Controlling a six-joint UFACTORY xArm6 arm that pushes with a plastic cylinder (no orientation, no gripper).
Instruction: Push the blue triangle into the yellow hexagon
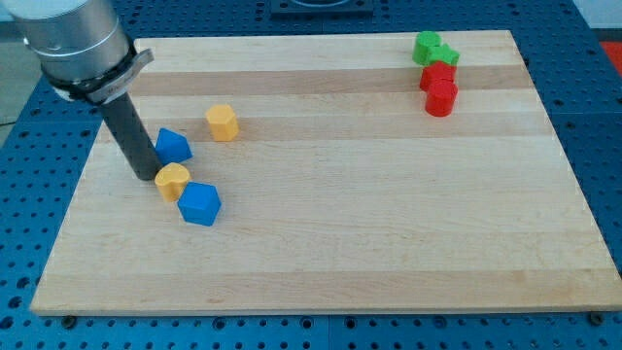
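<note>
My tip (144,176), a bare rod with no jaws, touches the blue triangle (173,146) at its 7 o'clock, and the yellow hexagon (223,122) lies at the triangle's 2 o'clock.

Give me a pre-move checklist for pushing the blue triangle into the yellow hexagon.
1. My tip on the board: ok.
2. Tip beside the blue triangle, at its left: ok.
3. Tip touching the triangle: cannot tell.
4. Yellow hexagon lies up and right of the triangle, gap between them clear: ok.
5. Other yellow block sits right next to the tip, may get dragged: not ok.
6. Blue cube out of the push line: ok.
</note>
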